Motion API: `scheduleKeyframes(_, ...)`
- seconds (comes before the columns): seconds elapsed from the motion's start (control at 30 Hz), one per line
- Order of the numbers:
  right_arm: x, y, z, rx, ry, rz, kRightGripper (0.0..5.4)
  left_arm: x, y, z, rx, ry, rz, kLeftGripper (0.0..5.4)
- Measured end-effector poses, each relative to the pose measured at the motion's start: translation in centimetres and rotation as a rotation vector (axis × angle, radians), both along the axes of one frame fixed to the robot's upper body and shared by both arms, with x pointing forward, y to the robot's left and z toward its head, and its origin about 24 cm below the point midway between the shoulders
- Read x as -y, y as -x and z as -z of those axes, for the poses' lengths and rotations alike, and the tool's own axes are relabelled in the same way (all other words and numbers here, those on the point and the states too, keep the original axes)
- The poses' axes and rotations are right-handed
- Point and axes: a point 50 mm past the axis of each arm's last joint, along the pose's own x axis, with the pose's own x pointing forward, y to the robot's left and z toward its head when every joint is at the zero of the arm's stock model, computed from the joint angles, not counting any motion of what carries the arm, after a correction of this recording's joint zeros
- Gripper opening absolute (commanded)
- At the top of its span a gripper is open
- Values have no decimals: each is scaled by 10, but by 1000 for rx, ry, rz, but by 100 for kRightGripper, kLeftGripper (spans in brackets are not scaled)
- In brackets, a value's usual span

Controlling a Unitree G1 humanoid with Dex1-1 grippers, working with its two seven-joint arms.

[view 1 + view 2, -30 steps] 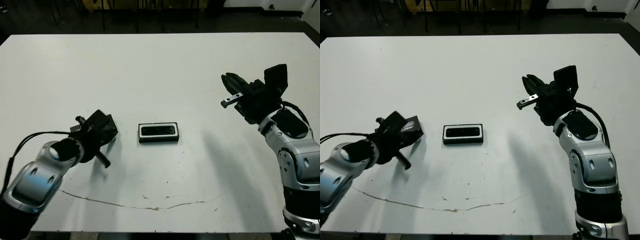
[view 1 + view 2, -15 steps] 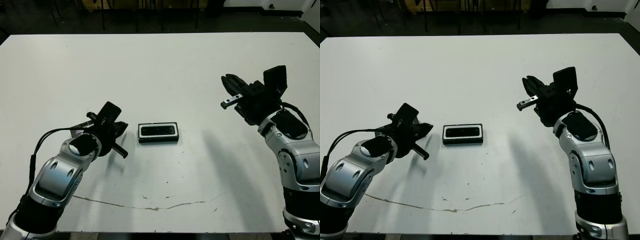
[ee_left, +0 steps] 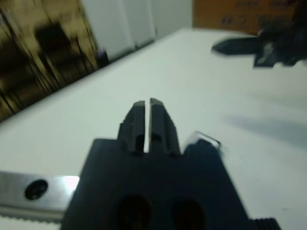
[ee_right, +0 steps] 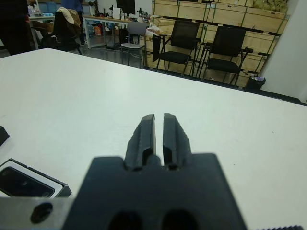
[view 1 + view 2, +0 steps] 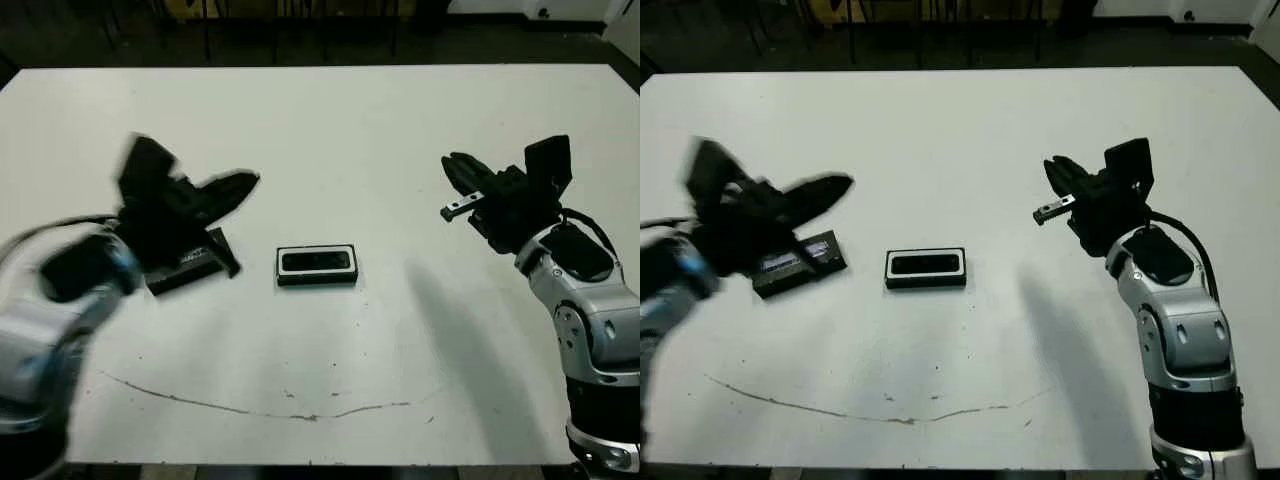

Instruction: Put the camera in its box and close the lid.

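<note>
Camera [image 5: 316,261] seated in box [image 5: 317,281] mid-table, lid [image 5: 190,265] flat to its left; left gripper [image 3: 147,106] and right gripper [image 4: 159,120] pinched empty, raised; next: open left, grab lid, cap box.

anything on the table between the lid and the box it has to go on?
Nothing visible. The flat black lid with the pale label lies on the white table, apart from the shallow white-lined black box, which already holds the slim black camera. Only bare tabletop separates them. The left gripper hangs above the lid.
</note>
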Motion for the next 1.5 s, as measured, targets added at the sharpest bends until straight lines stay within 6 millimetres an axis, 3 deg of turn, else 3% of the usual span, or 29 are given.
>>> scheduleKeyframes(0.2, 1, 0, 0, 4, 11, -2, 0, -42, -6, -2, 76, -96, -109, 98)
scheduleKeyframes(0.4, 2, 0, 1, -3, 12, -2, 0, -70, -16, 9, -83, -141, -87, 206)
scheduleKeyframes(0.7, 3, -1, 3, -12, 14, 3, 0, -77, -35, 40, -440, -178, 267, 371)
scheduleKeyframes(1.0, 4, -1, 2, -13, 4, -2, 0, -77, -39, 62, -562, -114, 407, 537)
scheduleKeyframes(1.5, 3, -1, 2, -12, 7, -10, 0, -83, -40, 85, -639, -204, 353, 539)
